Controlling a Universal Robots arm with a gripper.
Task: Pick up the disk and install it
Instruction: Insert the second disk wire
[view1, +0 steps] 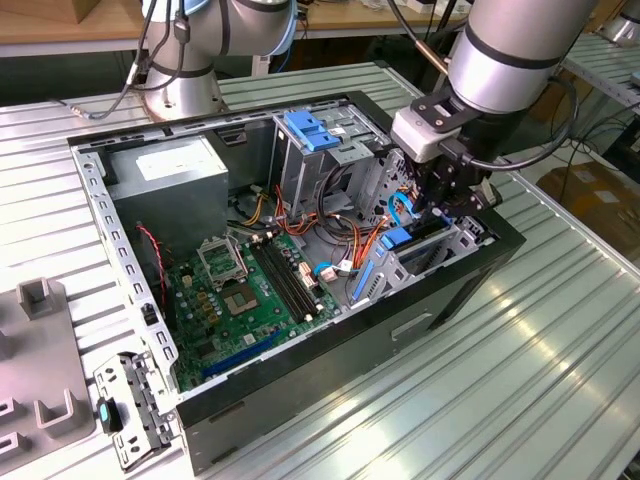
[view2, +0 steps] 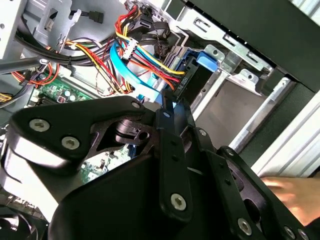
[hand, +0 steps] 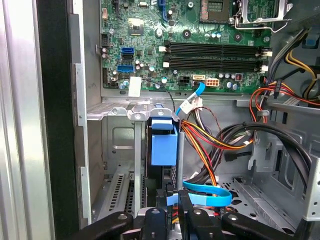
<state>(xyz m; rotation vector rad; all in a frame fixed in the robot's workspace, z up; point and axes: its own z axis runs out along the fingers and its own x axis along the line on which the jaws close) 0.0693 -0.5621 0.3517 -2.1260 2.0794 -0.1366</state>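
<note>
An open computer case (view1: 470, 290) lies on its side on a ribbed metal tabletop (view1: 540, 400), its green motherboard (view1: 250, 300) facing up. In the exterior view, the robot arm (view1: 510, 50) reaches down from the top right, and its black hand (view1: 440, 205) is lowered into the case at the corner toward the exterior view's right, just above a metal drive bay (view1: 425, 255). The disk (view1: 398, 238) sits on edge in that bay, showing mainly its blue plastic rail end; in the first wrist view the same blue piece (hand: 164, 140) stands between the bay's grey metal uprights, with the hand (hand: 172, 220) close beside it. The fingers are slightly apart. In the second wrist view the disk's dark body with its blue tab (view2: 197, 75) lies beyond the hand's black links, next to a bundle of red, yellow and orange wires (view2: 140, 55) and a light blue ribbon cable (view2: 125, 75). A grey power supply box (view1: 170, 185) fills the case's far corner toward the exterior view's left, and a tall metal cage with a blue top (view1: 310, 140) stands near the middle. A blurred human hand (view2: 295, 195) appears at the edge of the second wrist view.
</note>
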